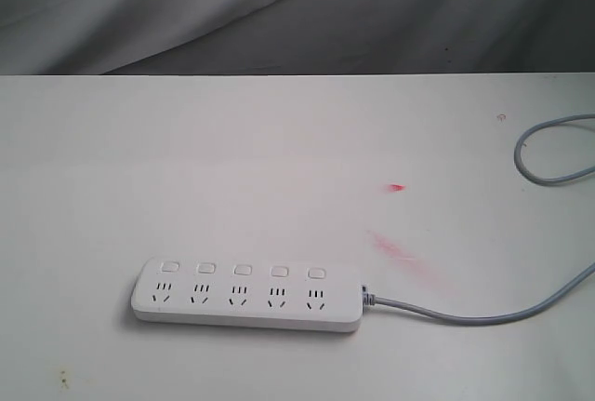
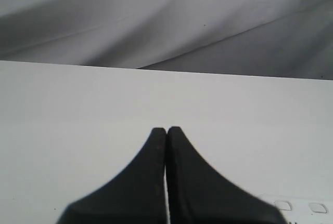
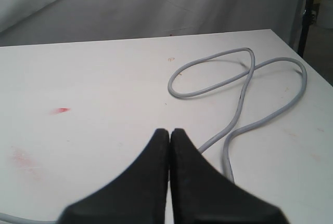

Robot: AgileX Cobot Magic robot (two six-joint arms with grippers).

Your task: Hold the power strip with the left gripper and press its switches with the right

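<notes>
Fingers of my left gripper and right gripper are together, empty; power strip lies lower centre, cord running right.

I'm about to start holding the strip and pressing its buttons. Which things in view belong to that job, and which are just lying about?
For the job:
- power strip
- its five switches
- left tool, shut
- right tool, shut

Just lying about:
- grey cord, trailing off the strip
- red marks on the table
- grey cloth behind
</notes>
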